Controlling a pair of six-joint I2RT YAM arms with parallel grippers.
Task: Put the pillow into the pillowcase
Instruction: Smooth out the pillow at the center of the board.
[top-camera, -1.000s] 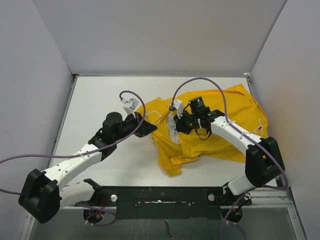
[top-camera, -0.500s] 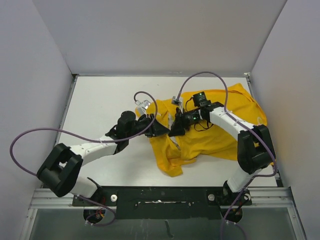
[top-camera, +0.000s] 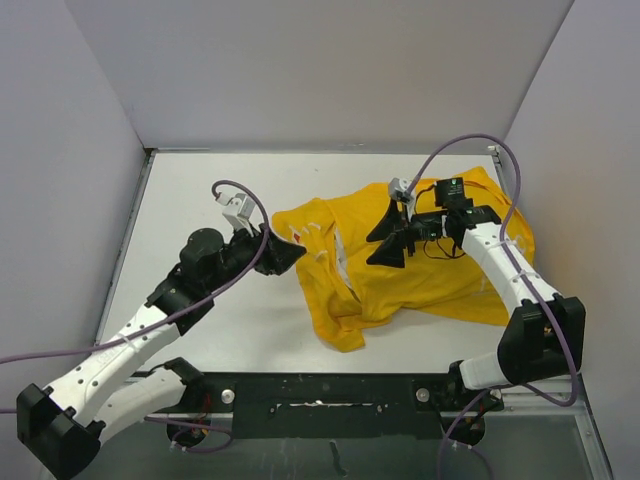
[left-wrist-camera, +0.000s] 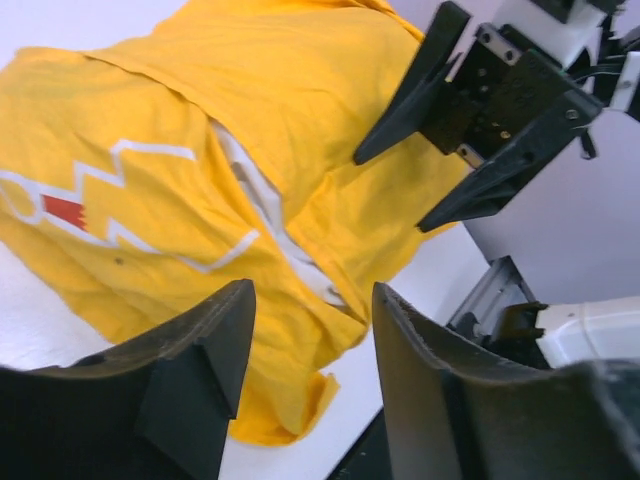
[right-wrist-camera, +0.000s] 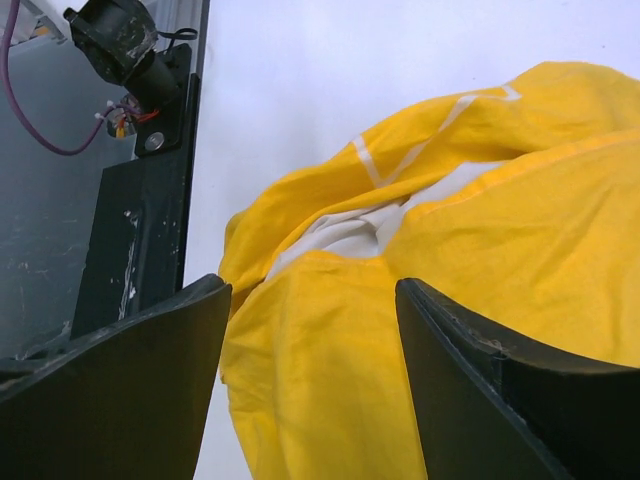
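On the white table (top-camera: 200, 200), left gripper (top-camera: 290, 255) & right gripper (top-camera: 372, 250) had just let go & backed off, jaws apart, leaving the pillowcase (top-camera: 440, 285) toward 3 o'clock w/ the pillow (right-wrist-camera: 345, 232) mostly inside, prob. near done.

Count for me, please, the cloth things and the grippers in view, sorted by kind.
pillowcase: 1
pillow: 1, only a white strip showing at the opening
grippers: 2, left gripper and right gripper
total: 4

Pillowcase (top-camera: 440, 285): matt yellow cloth, creased. Pillow (right-wrist-camera: 340, 235): white cloth. Table (top-camera: 200, 200): smooth matt white.
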